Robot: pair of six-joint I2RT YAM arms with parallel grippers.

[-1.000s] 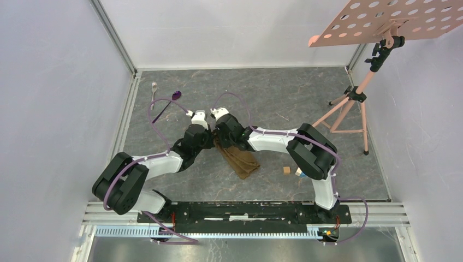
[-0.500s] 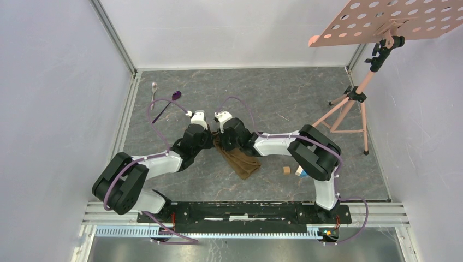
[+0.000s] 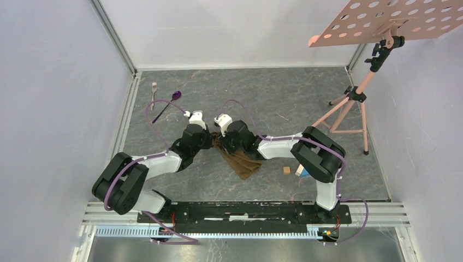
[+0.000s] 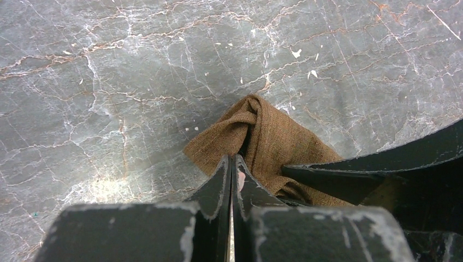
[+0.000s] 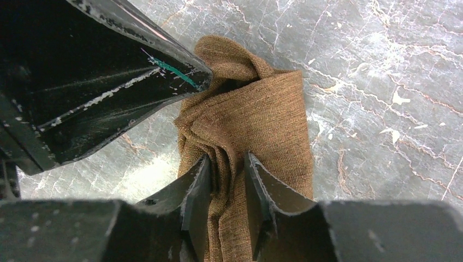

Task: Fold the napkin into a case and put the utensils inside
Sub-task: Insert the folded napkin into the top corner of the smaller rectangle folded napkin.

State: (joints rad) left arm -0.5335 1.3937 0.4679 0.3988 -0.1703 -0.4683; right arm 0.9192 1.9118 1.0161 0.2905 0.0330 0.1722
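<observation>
Napkin (image 3: 244, 162) bunched lengthwise, middle of worktop (image 3: 289, 98). Left gripper (image 4: 232, 162) pressed closed at its 11 o'clock end, touching cloth. Right gripper (image 5: 227, 164) narrowly parted, straddling a ridge of folds. Fork (image 3: 154, 87) and spoon (image 3: 173, 96) at 10 o'clock, close together.

a grey marbled table (image 3: 284, 93) with pale veins sits between white walls (image 3: 54, 82). at its right edge stands a pink tripod stand (image 3: 354, 106), carrying a pink perforated board (image 3: 393, 19) tilted overhead. toward the near right a small wooden block (image 3: 286, 170) lies beside a blue block (image 3: 298, 173), which is partly hidden.
</observation>
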